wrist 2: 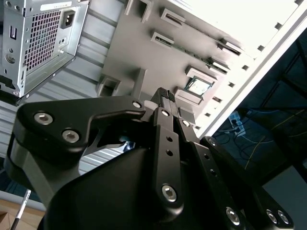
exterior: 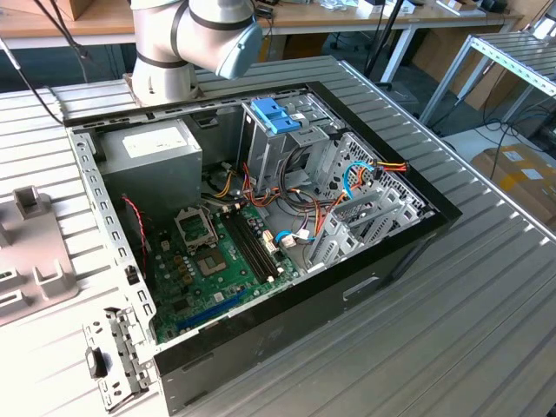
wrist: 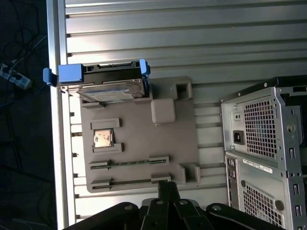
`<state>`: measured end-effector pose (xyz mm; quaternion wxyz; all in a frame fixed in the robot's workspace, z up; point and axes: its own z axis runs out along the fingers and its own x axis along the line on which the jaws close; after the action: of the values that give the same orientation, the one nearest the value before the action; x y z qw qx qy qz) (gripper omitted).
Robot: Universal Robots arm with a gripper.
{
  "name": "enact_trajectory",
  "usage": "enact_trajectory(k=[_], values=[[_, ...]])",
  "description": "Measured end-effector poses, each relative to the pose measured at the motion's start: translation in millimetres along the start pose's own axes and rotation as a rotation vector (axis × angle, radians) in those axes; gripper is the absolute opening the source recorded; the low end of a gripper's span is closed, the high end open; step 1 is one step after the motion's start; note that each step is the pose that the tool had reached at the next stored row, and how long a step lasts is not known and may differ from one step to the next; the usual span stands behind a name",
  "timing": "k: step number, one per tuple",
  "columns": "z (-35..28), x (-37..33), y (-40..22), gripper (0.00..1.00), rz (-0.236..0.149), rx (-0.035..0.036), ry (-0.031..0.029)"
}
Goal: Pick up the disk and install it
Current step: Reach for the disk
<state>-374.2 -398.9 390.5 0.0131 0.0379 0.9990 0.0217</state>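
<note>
The disk (wrist: 108, 88), a dark drive with a silver label in a bright blue carrier, lies at one end of a grey fixture plate (wrist: 139, 143). That end is near the table edge. My gripper (wrist: 168, 186) hangs above the opposite end of the plate, well apart from the disk. In the second wrist view my gripper (wrist 2: 165, 94) has its black fingers pressed together with nothing between them, above the same plate (wrist 2: 144, 48).
The open computer case (exterior: 261, 217) lies on the slatted metal table, its rear panel (wrist: 261, 153) beside the plate. Inside are a pale blue bracket (exterior: 274, 113), a grey power supply (exterior: 156, 152) and loose cables (exterior: 365, 174). A processor chip (wrist: 103, 138) sits on the plate.
</note>
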Motion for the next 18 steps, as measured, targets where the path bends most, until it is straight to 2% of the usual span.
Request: enact_trajectory(k=[18], values=[[0.0,6.6,-0.5,0.11,0.000,-0.0001,0.0000]])
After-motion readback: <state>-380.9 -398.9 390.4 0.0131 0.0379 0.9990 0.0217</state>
